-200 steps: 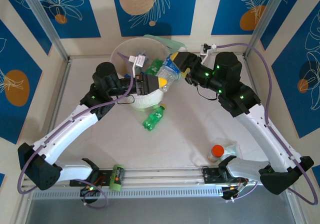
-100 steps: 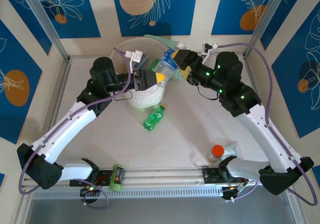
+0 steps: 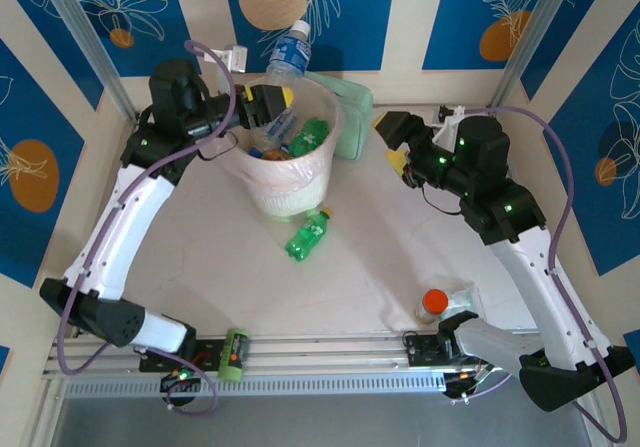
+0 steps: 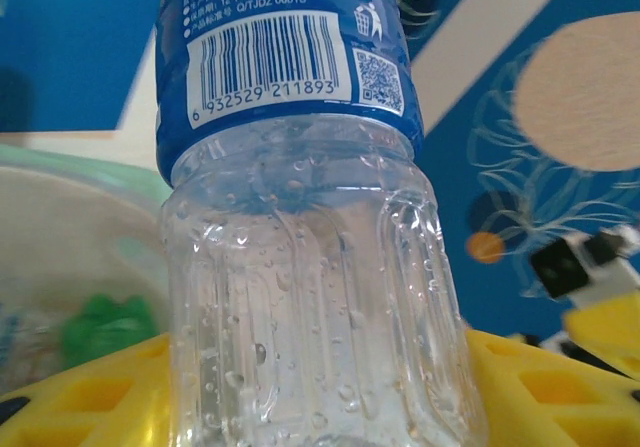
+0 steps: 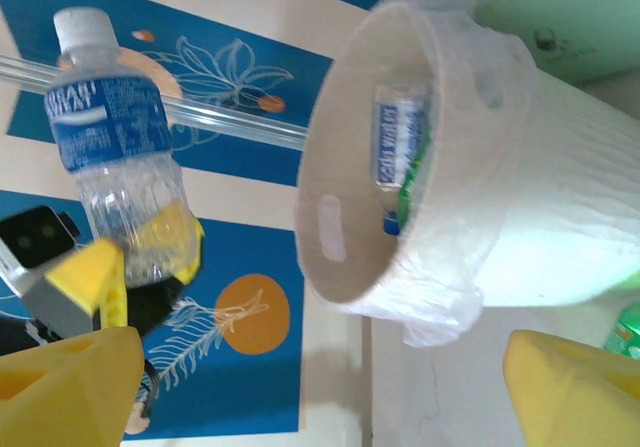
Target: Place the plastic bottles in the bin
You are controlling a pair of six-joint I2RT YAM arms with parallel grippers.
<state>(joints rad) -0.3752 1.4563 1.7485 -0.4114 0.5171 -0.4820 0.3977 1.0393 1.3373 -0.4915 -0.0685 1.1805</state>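
Left gripper (image 3: 282, 95) is clamped on the lower body of a clear plastic bottle w/ blue label and white cap (image 3: 288, 52), its yellow fingers (image 4: 75, 402) pressing on both sides. The bottle stands cap-up, raised by the far rim of the round white bin lined w/ a pinkish bag (image 3: 285, 195), and is not inside it yet. In the bin are a green bottle (image 3: 308, 135) and a few blue-label ones. Another green plastic bottle (image 3: 308, 235) lies on the table (image 3: 200, 257), just on the bin's near side. Right gripper (image 3: 388, 139) hangs to the right of the bin, jaws wide apart w/ nothing btwn them. An orange-capped clear container (image 3: 433, 305) sits near the right arm's base. A pale green flat box (image 3: 352, 127) is just behind the bin.
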